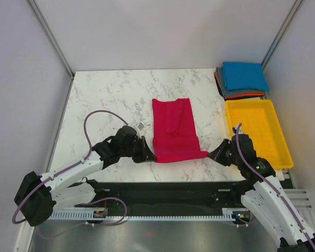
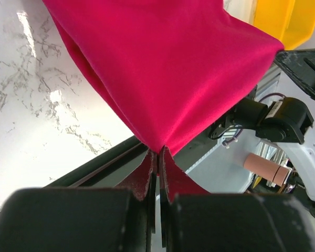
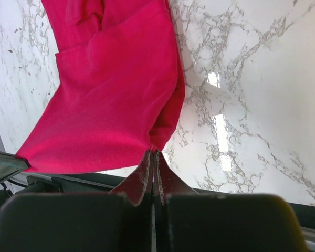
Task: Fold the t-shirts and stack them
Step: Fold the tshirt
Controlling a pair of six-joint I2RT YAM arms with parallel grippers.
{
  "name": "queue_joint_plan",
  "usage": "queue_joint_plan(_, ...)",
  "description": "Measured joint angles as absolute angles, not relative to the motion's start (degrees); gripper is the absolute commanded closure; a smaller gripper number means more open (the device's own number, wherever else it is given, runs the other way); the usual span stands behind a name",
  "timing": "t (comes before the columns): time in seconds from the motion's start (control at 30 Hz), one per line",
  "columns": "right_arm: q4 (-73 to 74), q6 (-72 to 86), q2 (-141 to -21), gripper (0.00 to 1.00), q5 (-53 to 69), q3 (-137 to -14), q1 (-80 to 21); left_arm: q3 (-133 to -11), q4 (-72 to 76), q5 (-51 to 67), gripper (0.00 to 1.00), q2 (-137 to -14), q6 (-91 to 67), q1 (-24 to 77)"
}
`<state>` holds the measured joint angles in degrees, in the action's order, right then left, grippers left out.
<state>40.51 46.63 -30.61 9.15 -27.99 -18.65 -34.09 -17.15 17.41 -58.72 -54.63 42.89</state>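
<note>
A crimson-red t-shirt point(image 1: 173, 130) lies lengthwise in the middle of the marble table point(image 1: 110, 100), its sleeves folded in on top. My left gripper point(image 1: 150, 156) is shut on its near left corner, and the red cloth point(image 2: 163, 68) spreads away from the pinched tip point(image 2: 158, 150). My right gripper point(image 1: 212, 154) is shut on the near right corner, where the red shirt point(image 3: 110, 89) runs up from the closed tip point(image 3: 154, 151). The near edge is stretched between the two grippers. A folded blue t-shirt point(image 1: 244, 75) tops a dark grey one point(image 1: 224, 89) and an orange one point(image 1: 250, 96) at the back right.
A yellow plastic tray point(image 1: 258, 113) stands along the right edge of the table, just in front of the folded stack and close to my right arm. Grey walls enclose the table on three sides. A black rail point(image 1: 173, 189) runs along the near edge.
</note>
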Motion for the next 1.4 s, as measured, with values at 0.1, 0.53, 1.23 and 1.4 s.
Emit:
queue_joint_plan(0.1, 39.86, 46.13, -34.09, 1.00, 8.84, -30.26, -18.65, -36.34, -18.02, 16.58, 0.98, -62.08, -54.63, 42.85)
queue_joint_plan(0.53, 29.43, 38.79, -66.32, 1.00, 6.57, -51.48, -18.46, -54.94, -21.02, 19.31, 0.98, -81.32, -52.01, 29.91)
queue_joint_plan(1.23, 15.38, 34.92, -126.15, 0.66, 18.68, -100.31, -10.48, -116.66, -23.11, 32.88, 0.69, -137.03, -41.80, 12.80)
queue_joint_plan(1.4, 17.76, 34.17, -133.27, 0.51, 19.84, -103.26, -7.88, -119.20, -25.34, 33.56, 0.59, -141.97, -39.72, 8.14)
